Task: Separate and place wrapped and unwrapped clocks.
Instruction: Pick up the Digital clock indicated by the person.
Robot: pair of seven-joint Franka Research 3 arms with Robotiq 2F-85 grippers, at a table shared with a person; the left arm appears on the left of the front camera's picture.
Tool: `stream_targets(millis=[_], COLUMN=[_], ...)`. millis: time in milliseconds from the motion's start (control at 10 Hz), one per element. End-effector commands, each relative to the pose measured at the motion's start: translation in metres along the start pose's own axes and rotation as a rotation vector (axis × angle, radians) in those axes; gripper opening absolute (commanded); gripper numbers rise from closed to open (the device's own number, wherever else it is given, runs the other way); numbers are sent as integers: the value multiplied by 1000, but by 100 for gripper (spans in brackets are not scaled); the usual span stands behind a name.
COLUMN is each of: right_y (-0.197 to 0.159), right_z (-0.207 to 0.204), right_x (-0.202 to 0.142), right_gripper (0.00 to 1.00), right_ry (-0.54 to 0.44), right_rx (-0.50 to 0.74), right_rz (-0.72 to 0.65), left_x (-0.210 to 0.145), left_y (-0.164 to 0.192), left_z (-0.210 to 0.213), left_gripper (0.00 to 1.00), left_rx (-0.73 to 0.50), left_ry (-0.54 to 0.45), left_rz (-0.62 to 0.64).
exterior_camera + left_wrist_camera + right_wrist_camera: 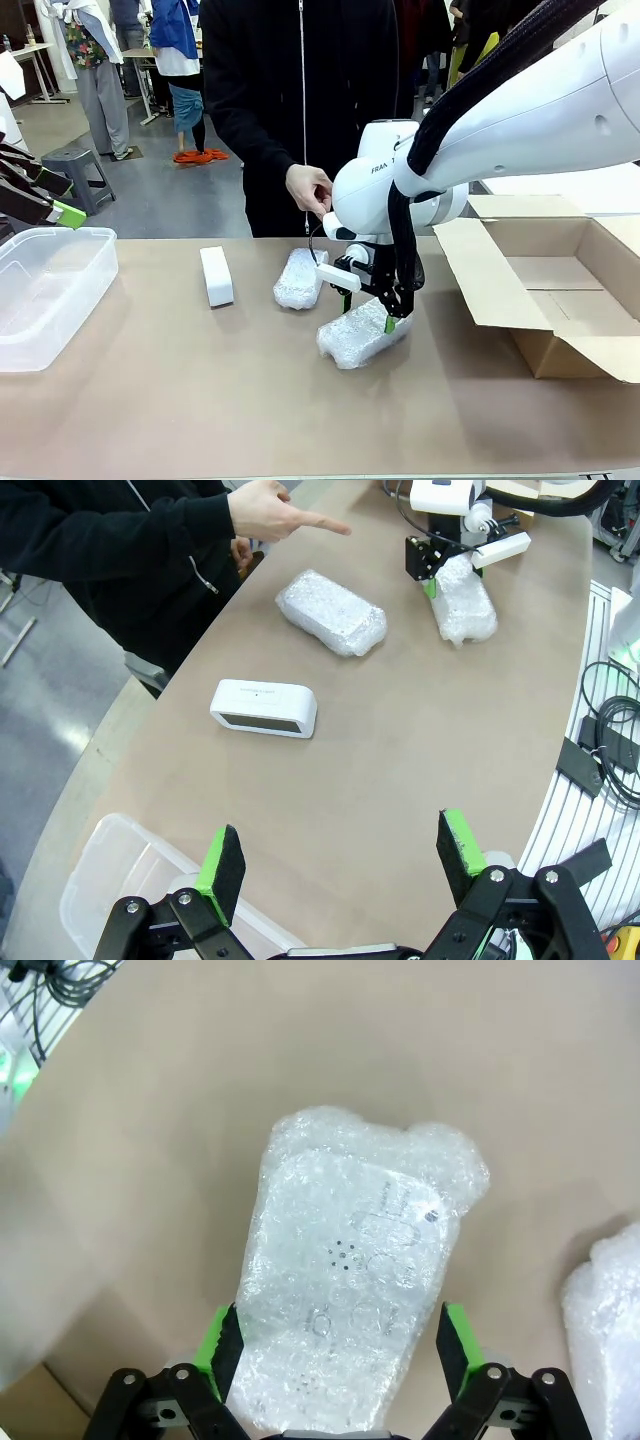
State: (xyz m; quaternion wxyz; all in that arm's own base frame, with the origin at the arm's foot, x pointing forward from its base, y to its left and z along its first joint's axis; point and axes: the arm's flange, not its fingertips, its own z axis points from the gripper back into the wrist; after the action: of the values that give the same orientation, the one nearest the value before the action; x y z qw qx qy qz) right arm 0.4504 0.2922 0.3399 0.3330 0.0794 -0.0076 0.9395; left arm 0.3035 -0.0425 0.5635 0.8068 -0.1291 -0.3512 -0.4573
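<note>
Though the wide-open, empty right gripper hides its far end, the bundle lies slantwise to the table's front edge.

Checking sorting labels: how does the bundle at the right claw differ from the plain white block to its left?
The bundle is bubble-wrapped and lumpy; the white block is bare, smooth and crisp-edged. The bundle looks bulkier than the white block. The right claw straddles the bundle, jaws open; the white block lies untouched. Both rest on the table.

Table lies bare before the near wrapped clock; the cardboard box blocks its right.
</note>
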Motion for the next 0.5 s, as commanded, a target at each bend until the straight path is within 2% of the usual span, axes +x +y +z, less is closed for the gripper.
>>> stream_targets(millis=[0, 400], right_y=[8, 11], right_z=[0, 2], right_x=[8, 13], right_gripper=[100, 100], right_ry=[-1, -5], right_rx=[-37, -41], right_rz=[-71, -111], left_x=[-1, -1], left_y=[1, 1], left_z=[-1, -1], left_gripper=[100, 100], left_rx=[-13, -13], left_ry=[-9, -9], left_rz=[-1, -1])
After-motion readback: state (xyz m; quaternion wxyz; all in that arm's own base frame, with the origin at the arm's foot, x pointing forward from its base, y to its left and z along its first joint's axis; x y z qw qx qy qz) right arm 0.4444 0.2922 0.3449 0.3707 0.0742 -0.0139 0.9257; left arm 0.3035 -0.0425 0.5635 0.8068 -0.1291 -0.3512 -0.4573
